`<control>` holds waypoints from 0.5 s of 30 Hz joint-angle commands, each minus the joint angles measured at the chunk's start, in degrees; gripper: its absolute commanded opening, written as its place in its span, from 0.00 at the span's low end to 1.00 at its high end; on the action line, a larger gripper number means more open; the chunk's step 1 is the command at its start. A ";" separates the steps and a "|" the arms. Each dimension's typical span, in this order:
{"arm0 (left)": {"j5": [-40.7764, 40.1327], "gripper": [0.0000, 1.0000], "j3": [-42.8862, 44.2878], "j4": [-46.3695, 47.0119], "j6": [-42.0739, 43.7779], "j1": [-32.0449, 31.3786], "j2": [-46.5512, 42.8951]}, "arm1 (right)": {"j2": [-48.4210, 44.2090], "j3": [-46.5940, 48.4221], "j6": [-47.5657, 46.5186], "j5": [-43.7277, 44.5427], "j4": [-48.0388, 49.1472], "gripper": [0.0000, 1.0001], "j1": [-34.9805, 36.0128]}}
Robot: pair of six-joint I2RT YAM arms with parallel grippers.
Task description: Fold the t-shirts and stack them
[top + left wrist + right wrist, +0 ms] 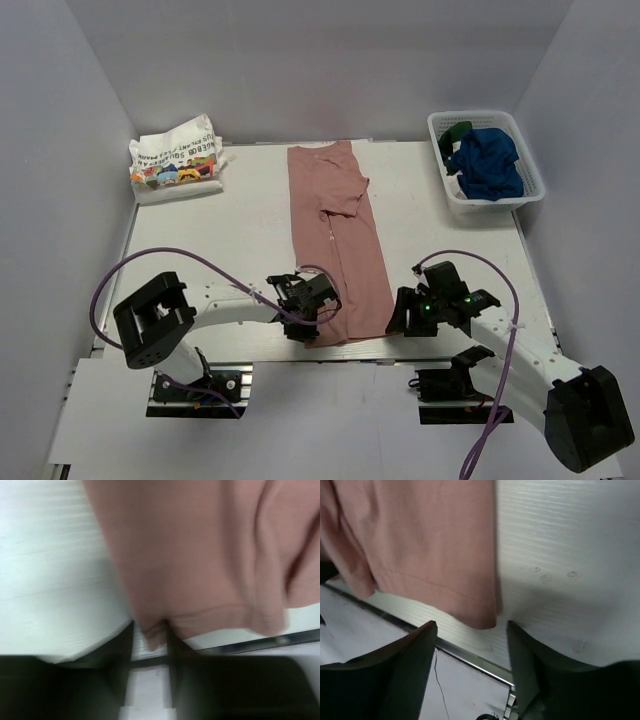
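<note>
Top view: pink t-shirt [340, 240] lies as a long strip down the table [250, 220], hem at the near edge, bare board on both sides; left gripper [318, 318] sits at the hem's left corner, right gripper [405, 312] just beside its right corner. Left wrist: fingers [125, 650] stand close about the bunched hem corner, cloth between them, at the table's lip; cannot tell if clamped. Right wrist: fingers [415, 660] stand apart, hem corner just ahead of the gap, not in it.

Long folded pink tee [338, 240] mid-table — left claw [320, 322], right claw [402, 314] flank near hem.
</note>
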 commanded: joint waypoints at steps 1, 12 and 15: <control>3.22 0.26 -1.38 4.15 1.24 -0.15 3.53 | 0.89 -2.33 0.19 -0.66 2.59 0.61 0.19; -0.90 0.00 4.85 -3.13 0.72 -0.15 5.38 | 1.43 -0.49 -0.51 1.20 6.55 0.00 0.54; -2.30 0.00 8.10 -5.94 0.72 -0.67 4.67 | 1.77 4.49 -2.18 2.25 4.99 0.00 1.07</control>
